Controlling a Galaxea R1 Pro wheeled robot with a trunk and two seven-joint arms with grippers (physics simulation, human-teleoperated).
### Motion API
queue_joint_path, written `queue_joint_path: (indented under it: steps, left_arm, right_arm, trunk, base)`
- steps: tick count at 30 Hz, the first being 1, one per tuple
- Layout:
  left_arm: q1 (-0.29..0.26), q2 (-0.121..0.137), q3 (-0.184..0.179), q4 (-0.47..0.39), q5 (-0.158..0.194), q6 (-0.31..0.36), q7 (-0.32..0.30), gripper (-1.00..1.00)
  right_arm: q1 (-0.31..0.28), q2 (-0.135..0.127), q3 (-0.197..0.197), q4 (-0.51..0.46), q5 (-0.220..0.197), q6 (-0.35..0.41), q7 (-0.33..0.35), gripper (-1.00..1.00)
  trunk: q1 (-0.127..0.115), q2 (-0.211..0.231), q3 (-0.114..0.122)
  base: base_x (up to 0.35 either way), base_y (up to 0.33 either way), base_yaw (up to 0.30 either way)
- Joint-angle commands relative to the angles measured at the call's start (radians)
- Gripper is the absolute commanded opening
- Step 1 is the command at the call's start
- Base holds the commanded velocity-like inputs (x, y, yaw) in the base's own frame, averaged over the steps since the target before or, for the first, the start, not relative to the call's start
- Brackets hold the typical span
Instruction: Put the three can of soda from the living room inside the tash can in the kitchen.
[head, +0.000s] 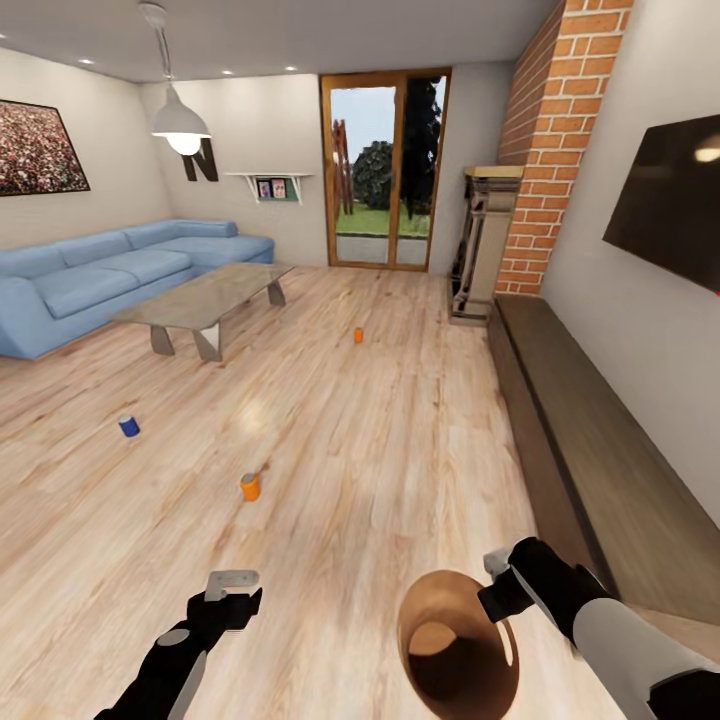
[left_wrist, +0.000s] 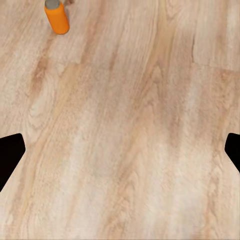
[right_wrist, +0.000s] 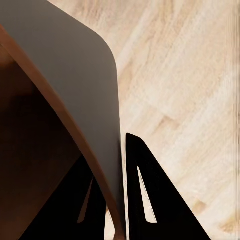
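Cans were all on the living room floor (head: 380, 440): near orange can (head: 250, 487) just ahead of the left pincer (head: 232, 582), blue can (head: 128, 426) further left, far orange can (head: 358, 335) further back, to the right of the low table (head: 205, 295). Right pincer (head: 497, 578) was clamped on the rim of the wooden bin (head: 425, 600), holding it tipped, nothing inside as far as I could see. Left pincer was spread wide and empty over bare planks. Looked like the collecting step, with none binned yet. Next move probably means reaching forward to the near orange one and closing on it.
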Motion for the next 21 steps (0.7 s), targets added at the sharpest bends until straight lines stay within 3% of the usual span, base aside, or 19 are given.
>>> queue_joint_path:
  steps: [1,14,21]
  left_arm:
    - [0.0,0.0,0.0,0.0,0.0,0.0,0.0,1.0]
    - [0.0,0.001,0.002,0.0,0.001,0.0,0.0,1.0]
    - [0.0,0.001,0.002,0.0,0.001,0.0,-0.001,1.0]
  right_arm:
    - [0.0,0.0,-0.002,0.0,-0.016,0.003,0.003,-1.0]
    - [0.0,-0.001,-0.009,-0.001,-0.016,0.003,0.003,-1.0]
    - [0.0,0.0,-0.009,-0.001,-0.016,0.003,0.003,-1.0]
  trunk:
    - [0.0,0.0,0.0]
    - [0.0,0.0,0.0]
    - [0.0,0.0,0.0]
  base:
    - [0.199,-0.106,0.0]
    - [0.21,-0.123,0.003]
    - [0.214,-0.128,0.142]
